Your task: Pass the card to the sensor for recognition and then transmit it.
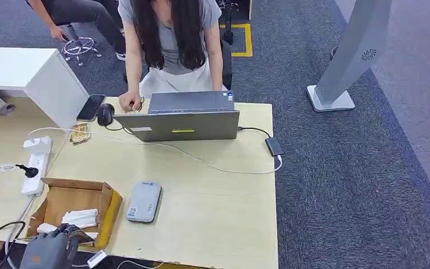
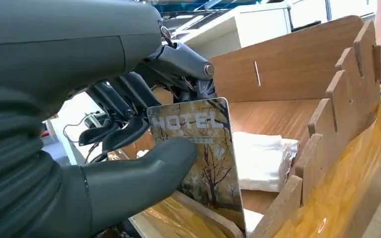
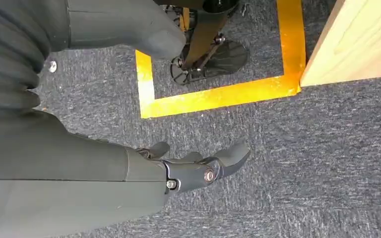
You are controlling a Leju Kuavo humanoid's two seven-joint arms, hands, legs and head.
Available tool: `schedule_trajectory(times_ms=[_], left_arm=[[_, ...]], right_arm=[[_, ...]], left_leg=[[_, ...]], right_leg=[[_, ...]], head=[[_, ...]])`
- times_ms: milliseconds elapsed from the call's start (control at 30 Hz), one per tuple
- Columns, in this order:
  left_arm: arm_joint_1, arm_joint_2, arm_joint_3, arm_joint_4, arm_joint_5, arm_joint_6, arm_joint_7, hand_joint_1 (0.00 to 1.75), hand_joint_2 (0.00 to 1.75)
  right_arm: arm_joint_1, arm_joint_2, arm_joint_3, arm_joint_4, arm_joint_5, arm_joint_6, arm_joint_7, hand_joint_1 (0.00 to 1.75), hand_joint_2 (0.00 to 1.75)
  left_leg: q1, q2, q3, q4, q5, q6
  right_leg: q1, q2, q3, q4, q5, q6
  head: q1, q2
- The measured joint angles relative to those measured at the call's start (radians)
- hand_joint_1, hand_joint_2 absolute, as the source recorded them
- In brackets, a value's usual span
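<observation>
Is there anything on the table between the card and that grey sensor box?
Only the wooden box's wall. The left hand holds the card inside the box, and the grey sensor lies just past that wall on bare table.

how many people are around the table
2. One person sits at the far side of the table behind the laptop; a second person sits beyond the far left corner. Others may be out of frame.

Grey carpet covers the floor, marked with yellow tape. A light wooden desk adjoins a white cabinet.
</observation>
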Motion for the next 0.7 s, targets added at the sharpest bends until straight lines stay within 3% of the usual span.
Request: schedule_trajectory(times_ms=[700], left_arm=[[-0.007, 0.000, 0.000, -0.022, 0.004, 0.003, -0.013, 1.75, 1.75]], right_arm=[[-0.001, 0.000, -0.006, 0.000, 0.012, 0.013, -0.004, 0.00, 1.75]], left_leg=[[0.000, 0.000, 0.000, 0.000, 0.000, 0.000]], right_leg=[[0.000, 0.000, 0.000, 0.000, 0.000, 0.000]], head=[[0.000, 0.000]])
